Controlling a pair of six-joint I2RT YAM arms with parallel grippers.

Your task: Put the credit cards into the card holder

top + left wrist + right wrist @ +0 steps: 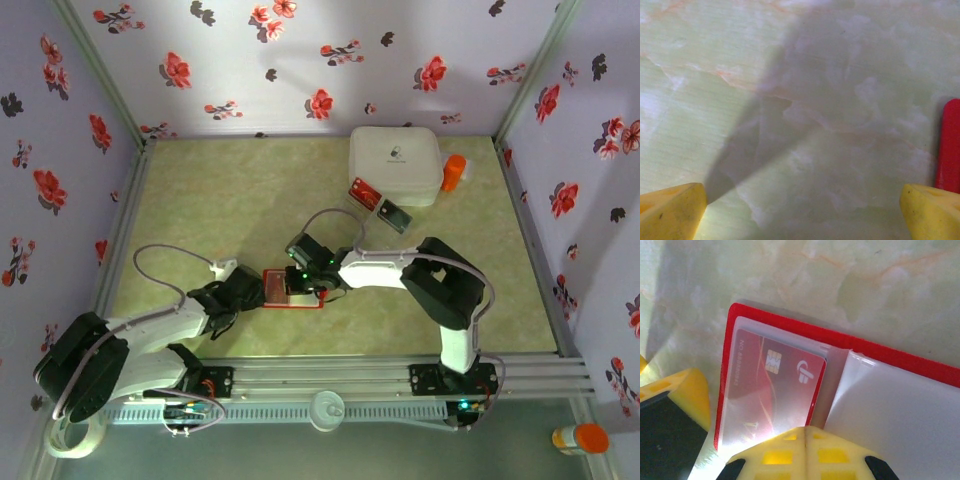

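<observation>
The red card holder (298,305) lies open on the table between both arms. In the right wrist view its red border (790,325) frames pale pockets, and a red credit card (775,380) with a chip sits under the translucent left pocket. My right gripper (806,432) is shut, its yellow tips pressed together over that card's near edge, nothing visibly between them. My left gripper (802,215) is open wide just left of the holder's red edge (949,145), over bare table. Two more credit cards, one red (363,192) and one dark (392,214), lie near the white box.
A white square box (395,165) stands at the back right with an orange-capped bottle (454,172) beside it. Floral walls enclose the table on three sides. A left fingertip (690,395) shows beside the holder in the right wrist view.
</observation>
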